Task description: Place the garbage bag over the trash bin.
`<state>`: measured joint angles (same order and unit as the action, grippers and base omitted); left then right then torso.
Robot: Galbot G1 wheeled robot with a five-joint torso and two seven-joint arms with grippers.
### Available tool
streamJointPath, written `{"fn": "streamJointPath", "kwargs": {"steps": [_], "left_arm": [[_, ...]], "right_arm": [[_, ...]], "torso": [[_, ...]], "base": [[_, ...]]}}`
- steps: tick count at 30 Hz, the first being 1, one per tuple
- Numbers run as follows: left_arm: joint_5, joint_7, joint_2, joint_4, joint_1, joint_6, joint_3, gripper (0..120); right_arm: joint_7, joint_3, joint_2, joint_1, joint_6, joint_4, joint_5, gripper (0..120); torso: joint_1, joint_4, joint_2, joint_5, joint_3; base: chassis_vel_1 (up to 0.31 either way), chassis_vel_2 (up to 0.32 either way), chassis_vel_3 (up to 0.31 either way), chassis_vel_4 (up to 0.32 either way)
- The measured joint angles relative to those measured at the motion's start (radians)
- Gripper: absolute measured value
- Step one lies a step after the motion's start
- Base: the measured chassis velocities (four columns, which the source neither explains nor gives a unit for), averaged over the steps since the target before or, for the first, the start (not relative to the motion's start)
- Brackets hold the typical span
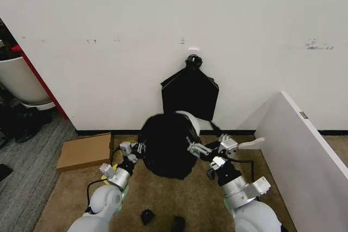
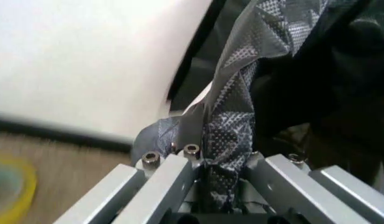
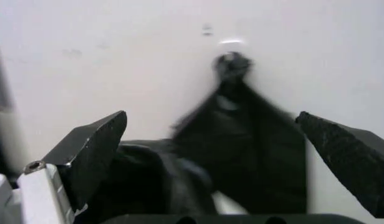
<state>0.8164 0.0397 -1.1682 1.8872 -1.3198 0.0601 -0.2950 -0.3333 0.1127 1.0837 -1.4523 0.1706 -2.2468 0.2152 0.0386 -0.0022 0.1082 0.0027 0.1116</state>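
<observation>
Beside the trash bin, left tool pinches garbage bag; right tool spread.

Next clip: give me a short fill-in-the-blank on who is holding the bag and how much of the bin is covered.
1. The garbage bag is clamped by the ___ gripper.
2. The right gripper has its jaws ___.
3. The trash bin has its pale rim bare on the robot's ___ side.
4. The brown cardboard box lies on the ___.

Missing: left; open; right; floor
</observation>
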Motion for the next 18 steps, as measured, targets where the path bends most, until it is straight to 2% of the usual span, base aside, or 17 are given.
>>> {"fn": "streamJointPath", "kwargs": {"steps": [2, 6, 7, 8, 10, 12, 18], "left_arm": [[0.035, 0.129, 0.014, 0.085, -0.027, 0.119, 0.004, 0], [0.192, 0.431, 0.021, 0.205, -0.027, 0.437, 0.013, 0], [0.192, 0.431, 0.021, 0.205, -0.027, 0.437, 0.013, 0], [0.23, 0.492, 0.017, 0.221, -0.019, 0.508, 0.013, 0], [0.297, 0.575, 0.006, 0.231, -0.007, 0.591, 0.014, 0], [0.332, 0.611, -0.008, 0.211, 0.005, 0.631, 0.021, 0], [0.277, 0.607, -0.063, 0.107, 0.036, 0.628, 0.042, 0]], "right_arm": [[-0.058, -0.005, 0.0, 0.006, -0.032, 0.001, -0.017, 100], [-0.119, -0.01, 0.001, 0.011, -0.067, 0.001, -0.005, 100], [-0.119, -0.01, 0.001, 0.011, -0.067, 0.001, -0.005, 100], [-0.124, -0.011, 0.002, 0.013, -0.072, 0.001, 0.001, 100], [-0.127, -0.015, 0.002, 0.015, -0.08, 0.001, 0.016, 100], [-0.129, -0.02, 0.002, 0.016, -0.088, 0.001, 0.032, 100], [-0.13, -0.024, 0.005, 0.02, -0.1, 0.007, 0.051, 100]], "torso": [[0.0, 0.0005, 0.0, -0.0001, 0.0], [0.0, 0.0005, 0.0, 0.0, 0.0], [0.0, 0.0005, 0.0, 0.0, 0.0], [0.0, 0.0002, 0.0, -0.0003, 0.0], [0.0, 0.0002, 0.0, 0.0, 0.0], [0.0, 0.0002, 0.0, 0.0, 0.0], [0.0, 0.0003, 0.0, -0.0002, 0.0]], "base": [[0.0, 0.0, 0.0, 0.0], [0.0, 0.0, 0.0, 0.0], [0.0, 0.0, 0.0, 0.0], [0.0, 0.0, 0.0, 0.0], [0.0, 0.0, 0.0, 0.0], [0.0, 0.0, 0.0, 0.0], [0.0, 0.0, 0.0, 0.0]]}}
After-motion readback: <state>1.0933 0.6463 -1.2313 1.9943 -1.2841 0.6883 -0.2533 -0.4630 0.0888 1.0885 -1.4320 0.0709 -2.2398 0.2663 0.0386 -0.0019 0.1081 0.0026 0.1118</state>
